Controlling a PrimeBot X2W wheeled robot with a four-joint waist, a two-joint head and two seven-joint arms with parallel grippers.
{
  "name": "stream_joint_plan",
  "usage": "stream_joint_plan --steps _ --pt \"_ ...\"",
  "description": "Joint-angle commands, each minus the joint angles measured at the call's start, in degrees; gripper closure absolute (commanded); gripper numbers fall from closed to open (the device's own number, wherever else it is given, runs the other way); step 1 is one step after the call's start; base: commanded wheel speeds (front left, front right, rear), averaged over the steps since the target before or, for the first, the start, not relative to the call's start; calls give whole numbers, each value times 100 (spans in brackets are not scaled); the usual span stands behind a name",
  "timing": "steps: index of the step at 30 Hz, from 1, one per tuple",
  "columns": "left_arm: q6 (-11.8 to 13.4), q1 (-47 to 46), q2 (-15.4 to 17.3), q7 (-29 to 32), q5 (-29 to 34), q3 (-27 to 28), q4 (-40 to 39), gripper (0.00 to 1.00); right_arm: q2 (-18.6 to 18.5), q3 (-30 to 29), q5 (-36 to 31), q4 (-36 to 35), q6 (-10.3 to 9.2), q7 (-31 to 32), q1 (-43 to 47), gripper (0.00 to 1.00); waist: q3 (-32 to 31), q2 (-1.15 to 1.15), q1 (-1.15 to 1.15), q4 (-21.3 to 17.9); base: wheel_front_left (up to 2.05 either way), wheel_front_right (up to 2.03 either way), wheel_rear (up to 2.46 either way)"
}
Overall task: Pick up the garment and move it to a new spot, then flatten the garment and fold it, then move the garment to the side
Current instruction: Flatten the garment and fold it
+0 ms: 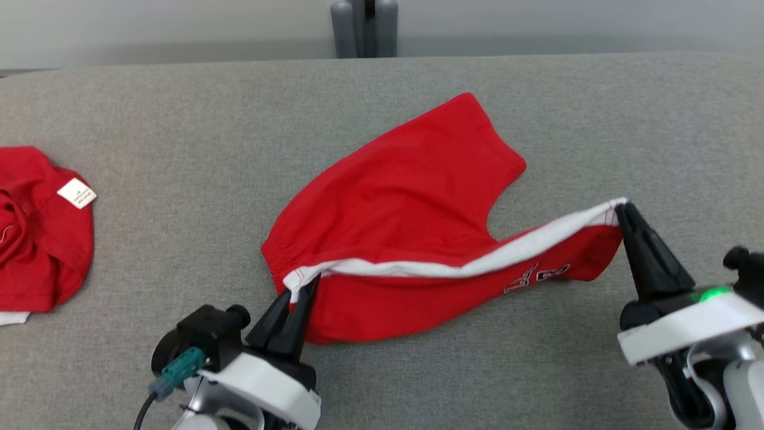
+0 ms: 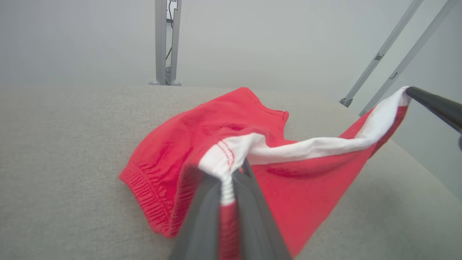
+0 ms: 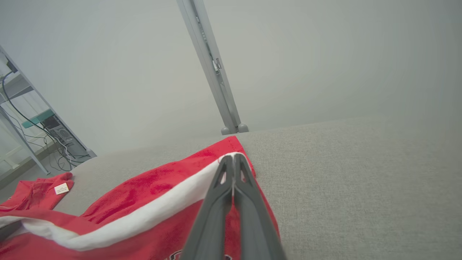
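Observation:
The garment point(image 1: 412, 197) is a pair of red shorts with a white side stripe, lying on the grey table point(image 1: 179, 119) with its near edge lifted. My left gripper point(image 1: 296, 291) is shut on the stripe's waistband end point(image 2: 225, 162). My right gripper point(image 1: 622, 209) is shut on the stripe's leg-hem end point(image 3: 231, 159), held a little above the table. The stripe point(image 1: 477, 263) stretches between the two grippers. The far leg point(image 1: 459, 137) rests flat on the cloth. In the left wrist view the right gripper's dark finger point(image 2: 436, 106) pinches the far corner.
A second red garment point(image 1: 36, 233) with a white label lies crumpled at the table's left edge, also seen as a red heap point(image 3: 36, 193) in the right wrist view. A grey post point(image 1: 364, 27) stands behind the table's far edge. Shelving with cables point(image 3: 43, 137) is off to the left.

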Motion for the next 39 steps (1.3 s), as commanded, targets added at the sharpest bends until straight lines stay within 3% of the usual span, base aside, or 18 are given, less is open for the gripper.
stream_joint_plan --steps 1,7,18,26,35,36,37,38,39 --pt "-26 -265 6 -58 131 33 97 100 -102 15 33 139 3 -64 -308 100 294 0 0 216 0 0 0" --pt "-101 -1266 -299 -314 196 76 705 100 -448 356 249 1047 3 -111 -1750 100 888 0 0 636 0 0 0" --pt "-265 -2140 -799 -588 -44 -52 1762 100 -887 1130 663 2902 3 -332 -3643 100 1422 0 0 1095 0 0 0" --pt "-301 -2512 -948 -842 -268 -226 2230 100 -1081 1574 1014 4140 3 -530 -4540 100 1592 0 0 1301 0 0 0" --pt "-328 -2838 -999 -915 -524 -468 2603 100 -1163 2210 1409 4840 3 -761 -5017 100 1643 0 0 1341 0 0 0" --pt "-329 -2857 -999 -937 -560 -481 2631 74 -1174 2287 1449 4879 3 -817 -5047 100 1634 0 0 1336 0 0 0" --pt "-352 -2848 -1001 -932 -611 -504 2665 34 -1170 2351 1508 4908 3 -852 -5062 69 1616 0 0 1325 0 0 0" --pt "-346 -2834 -1004 -932 -616 -524 2690 0 -1151 2429 1582 4939 3 -862 -5044 7 1587 0 0 1308 0 0 0" --pt "-321 -2815 -1002 -960 -627 -522 2707 0 -1166 2504 1616 4962 3 -914 -5020 0 1553 0 0 1291 0 0 0"
